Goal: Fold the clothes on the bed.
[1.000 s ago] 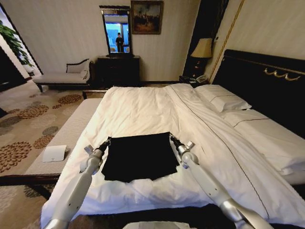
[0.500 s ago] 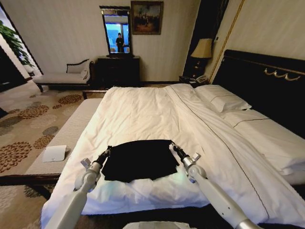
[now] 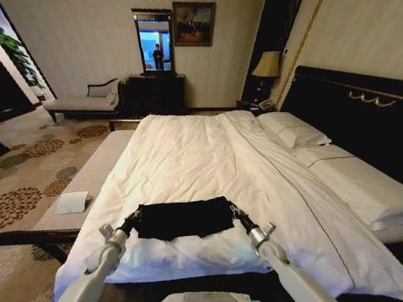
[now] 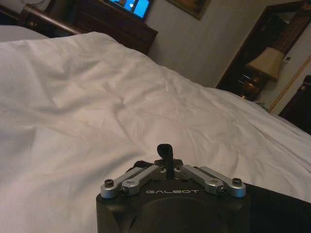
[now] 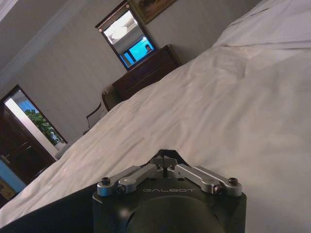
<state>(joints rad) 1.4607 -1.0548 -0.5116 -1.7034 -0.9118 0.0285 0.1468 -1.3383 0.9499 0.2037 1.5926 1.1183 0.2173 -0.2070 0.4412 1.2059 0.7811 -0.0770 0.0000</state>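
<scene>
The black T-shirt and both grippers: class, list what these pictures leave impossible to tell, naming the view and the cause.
- T-shirt: its chest lettering, head view; the folded cloth shows as plain black.
- Left gripper: how much cloth it pinches, left wrist view; its own body blocks the fabric.
- Right gripper: the same, right wrist view; the fingertips are closed together.

Past my black T-shirt (image 3: 184,218) the white bed (image 3: 189,151) lies wide and bare — room to reach. Pillows (image 3: 295,129) and headboard (image 3: 352,100) block my right side.
</scene>
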